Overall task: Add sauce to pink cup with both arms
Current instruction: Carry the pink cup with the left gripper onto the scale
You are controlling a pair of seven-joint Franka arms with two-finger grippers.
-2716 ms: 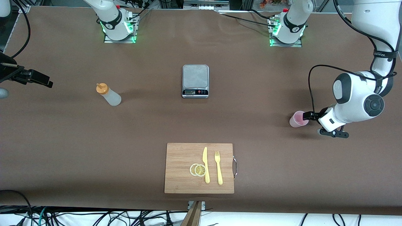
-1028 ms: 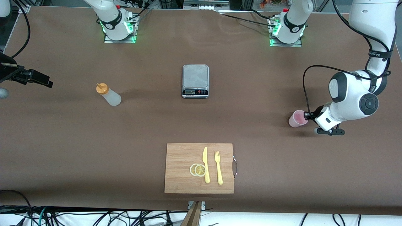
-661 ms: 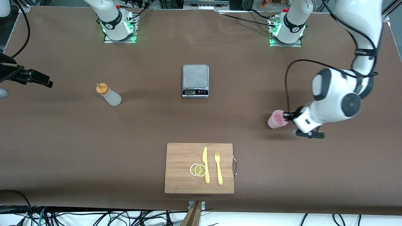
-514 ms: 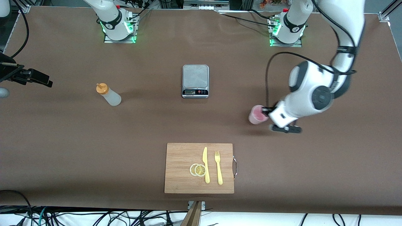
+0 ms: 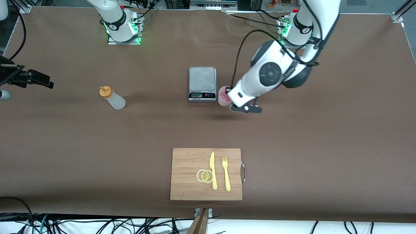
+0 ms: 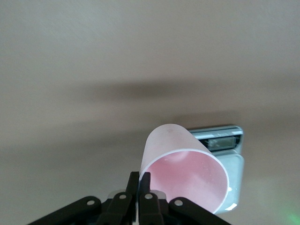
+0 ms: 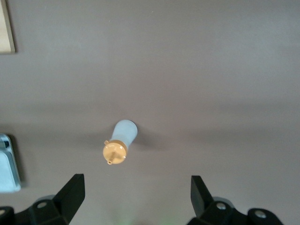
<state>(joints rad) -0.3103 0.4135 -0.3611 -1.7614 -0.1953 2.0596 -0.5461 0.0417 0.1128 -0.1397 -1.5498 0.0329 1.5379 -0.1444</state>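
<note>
My left gripper (image 5: 228,96) is shut on the rim of the pink cup (image 5: 223,96) and holds it in the air beside the grey scale (image 5: 202,84). In the left wrist view the fingers (image 6: 140,187) pinch the wall of the pink cup (image 6: 187,173), with the scale (image 6: 220,140) just past it. The sauce bottle (image 5: 112,98), whitish with an orange cap, stands on the table toward the right arm's end. It also shows in the right wrist view (image 7: 119,143). My right gripper (image 7: 136,199) is open and empty, high over the table at the right arm's end.
A wooden cutting board (image 5: 188,175) lies near the front edge with two lemon slices (image 5: 204,175), a yellow knife (image 5: 213,170) and a yellow fork (image 5: 226,174). The arm bases (image 5: 123,27) stand along the table's back edge.
My left arm has lifted the pink cup from the left arm's end of the table and carried it to beside the scale. The right arm and sauce bottle have not moved.
</note>
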